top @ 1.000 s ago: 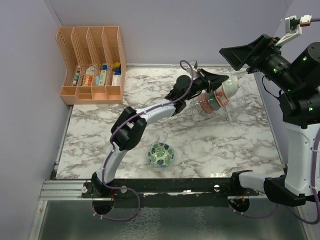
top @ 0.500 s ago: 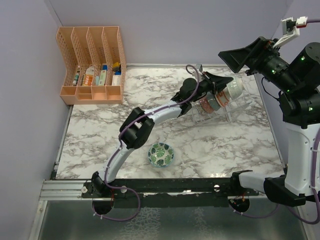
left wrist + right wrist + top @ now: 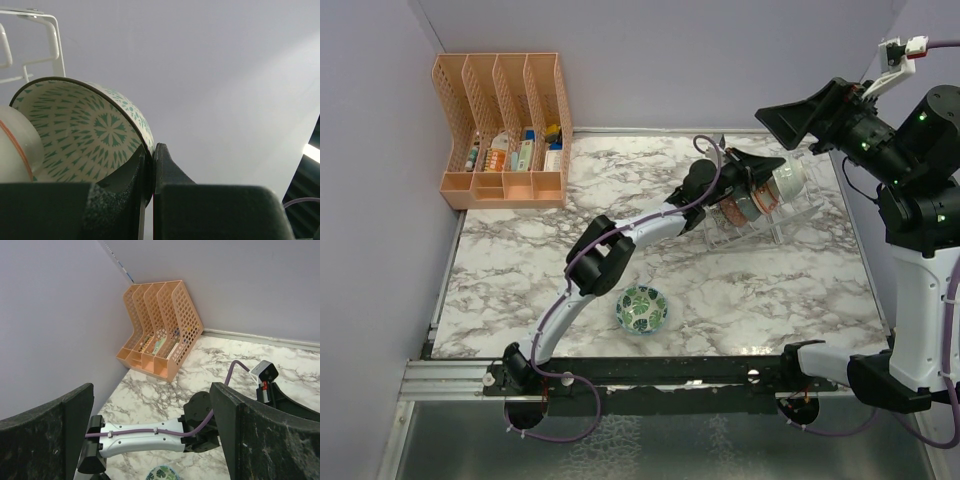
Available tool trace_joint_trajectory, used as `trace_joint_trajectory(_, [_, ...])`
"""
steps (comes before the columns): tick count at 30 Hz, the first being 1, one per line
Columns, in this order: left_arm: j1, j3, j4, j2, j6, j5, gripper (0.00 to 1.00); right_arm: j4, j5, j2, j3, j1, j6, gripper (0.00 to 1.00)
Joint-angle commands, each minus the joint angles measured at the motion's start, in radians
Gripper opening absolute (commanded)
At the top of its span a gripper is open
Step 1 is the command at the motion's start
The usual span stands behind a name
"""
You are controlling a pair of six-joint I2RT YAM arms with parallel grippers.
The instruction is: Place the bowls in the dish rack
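The green-patterned bowl point(image 3: 85, 130) is pinched by its rim in the closed left gripper point(image 3: 149, 165), one finger inside the wall and one outside. It is held on edge toward the right end of the dish rack point(image 3: 790, 218), its hollow turned to the bowls already racked point(image 3: 735, 208). In the left wrist view the back of a white bowl point(image 3: 15, 145) sits within that hollow; whether the two touch cannot be told.

The step in hand is judged to be seating this bowl. It is best lowered along the slant of the prongs, so that the bottom edge is caught in a slot before anything is let go. The neighbours should not be shoved, since the rack looks light and could be slid or tipped. The jaws should be parted only once the weight is borne by the rack, and the inner finger drawn out along the wall so the bowl is not dragged up.

The right gripper point(image 3: 798, 113) is held above the rack, jaws wide, nothing in them. A leaf-print bowl point(image 3: 642, 308) lies well apart from the rack, on its near left side.
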Motion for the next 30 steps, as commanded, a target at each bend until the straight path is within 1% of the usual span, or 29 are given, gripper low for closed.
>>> trace_joint_trajectory(1, [-0.007, 0.067, 0.043, 0.023, -0.051, -0.028, 0.00, -0.030, 0.010, -0.009, 0.025, -0.007, -0.030, 1.00])
trace_joint_trajectory(8, [-0.007, 0.081, 0.003, 0.042, -0.059, -0.033, 0.00, -0.040, 0.007, -0.006, 0.026, -0.007, -0.043, 1.00])
trace_joint_trajectory(13, [-0.007, 0.105, -0.107, 0.039, -0.050, -0.021, 0.00, -0.040, 0.003, -0.005, 0.017, -0.007, -0.047, 1.00])
trace_joint_trajectory(15, [-0.006, 0.110, -0.140, 0.039, -0.052, -0.022, 0.03, -0.040, 0.003, -0.005, 0.010, -0.007, -0.048, 1.00])
trace_joint_trajectory(21, [-0.002, 0.105, -0.152, 0.043, -0.065, -0.020, 0.04, -0.040, -0.002, -0.005, 0.001, -0.007, -0.051, 1.00])
trace_joint_trajectory(24, [0.000, 0.097, -0.152, 0.043, -0.064, -0.018, 0.09, -0.040, -0.002, -0.005, -0.007, -0.008, -0.052, 1.00])
trace_joint_trajectory(28, [0.003, 0.087, -0.159, 0.040, -0.060, -0.004, 0.10, -0.038, -0.002, -0.004, -0.019, -0.007, -0.052, 1.00])
trace_joint_trajectory(30, [0.004, 0.079, -0.157, 0.037, -0.060, 0.005, 0.15, -0.039, -0.004, -0.003, -0.022, -0.007, -0.053, 1.00])
